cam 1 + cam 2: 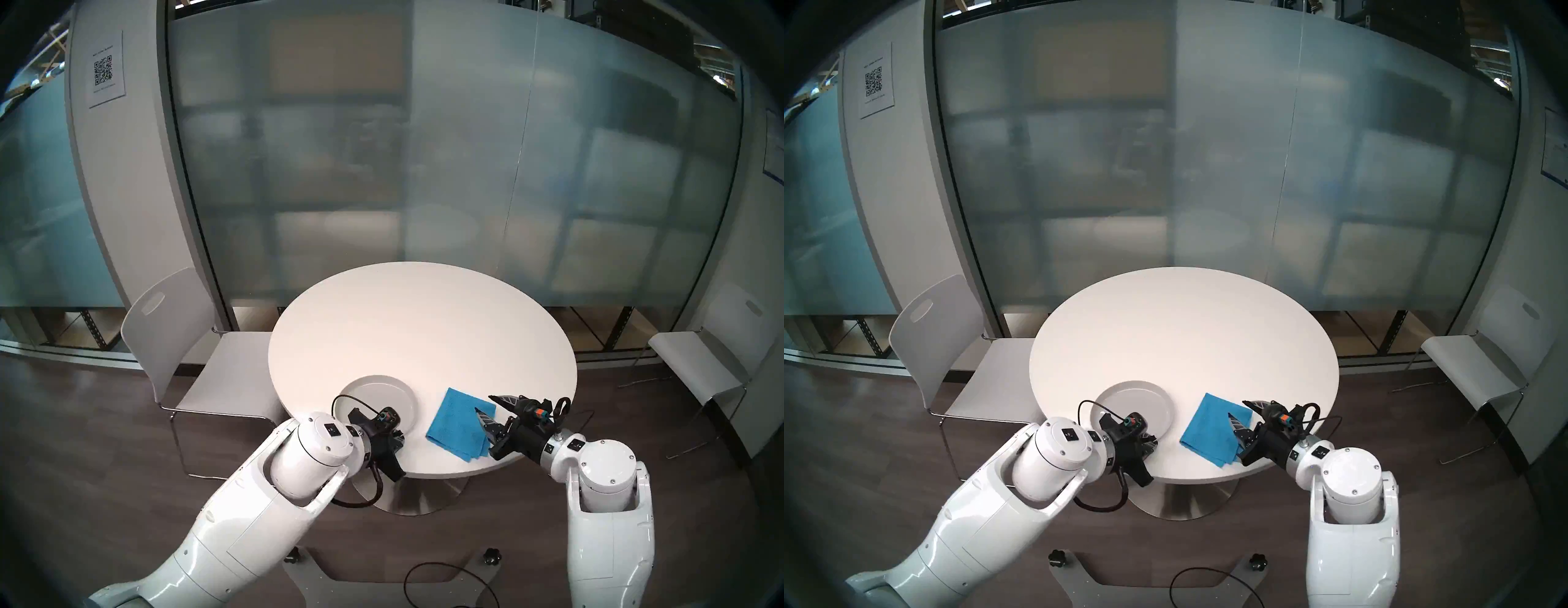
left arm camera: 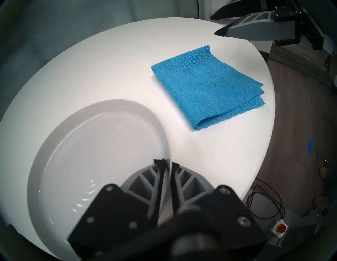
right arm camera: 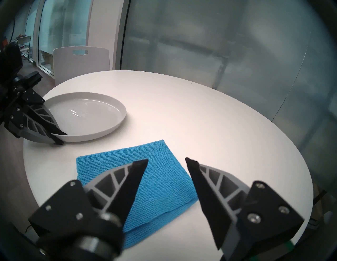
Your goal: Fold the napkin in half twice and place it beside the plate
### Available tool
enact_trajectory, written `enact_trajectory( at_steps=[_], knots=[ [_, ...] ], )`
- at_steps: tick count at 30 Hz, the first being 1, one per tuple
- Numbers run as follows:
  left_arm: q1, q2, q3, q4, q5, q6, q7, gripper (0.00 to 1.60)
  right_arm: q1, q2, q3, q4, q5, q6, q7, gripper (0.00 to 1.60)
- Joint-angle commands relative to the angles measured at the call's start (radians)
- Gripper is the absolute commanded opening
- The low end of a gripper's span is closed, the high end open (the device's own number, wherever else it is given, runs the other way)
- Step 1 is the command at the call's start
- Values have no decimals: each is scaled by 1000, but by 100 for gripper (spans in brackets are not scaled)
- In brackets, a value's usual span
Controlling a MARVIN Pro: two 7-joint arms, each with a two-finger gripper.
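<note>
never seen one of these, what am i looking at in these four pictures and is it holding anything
It is a robot with two white arms, each ending in a two-fingered hand. Two pictures look down from its head; the other two come from small cameras on each wrist. On the round white table lie a pale plate and a blue napkin, folded into layers and lying beside the plate, not touching it. The left hand is nearly closed around the plate's rim; whether it actually pinches it I cannot tell. The right hand is open above the napkin, holding nothing.
</note>
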Motion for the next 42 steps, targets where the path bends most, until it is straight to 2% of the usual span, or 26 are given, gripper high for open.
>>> enact_trajectory(
  at_steps=[1, 10, 13, 14, 26, 29, 33, 36, 37, 39, 42],
  knots=[
    [-30, -11, 2, 15, 6, -12, 3, 44, -2, -4, 1, -36, 11, -3, 6, 114],
    [-34, -12, 2, 21, 6, -15, 4, 55, -9, -8, 6, -43, 10, -6, 11, 116],
    [-31, -8, 0, 9, 3, -11, 0, 62, -8, -11, 3, -46, 9, -7, 13, 118],
    [-29, -7, 0, 6, 3, -10, -1, 76, -8, -11, 3, -47, 8, -7, 14, 117],
    [-12, 1, -9, -20, -7, -1, -16, 82, -5, -13, -1, -47, 2, -6, 18, 118],
    [-13, 0, -17, -35, -13, 6, -20, 105, -4, -13, -2, -46, 1, -6, 19, 118],
    [-9, -1, -28, -49, -18, 8, -20, 119, -2, -12, -2, -44, 0, -7, 20, 119],
    [-9, -1, -31, -57, -20, 11, -21, 121, -1, -12, -2, -42, 0, -7, 20, 120],
    [-7, 1, -37, -70, -25, 13, -25, 133, 1, -11, -2, -40, 0, -7, 21, 119],
    [-5, 0, -43, -78, -32, 16, -27, 133, 3, -11, -1, -37, -1, -8, 20, 120],
    [-1, 1, -55, -104, -44, 22, -34, 142, 5, -10, -1, -34, -2, -7, 21, 119]
  ],
)
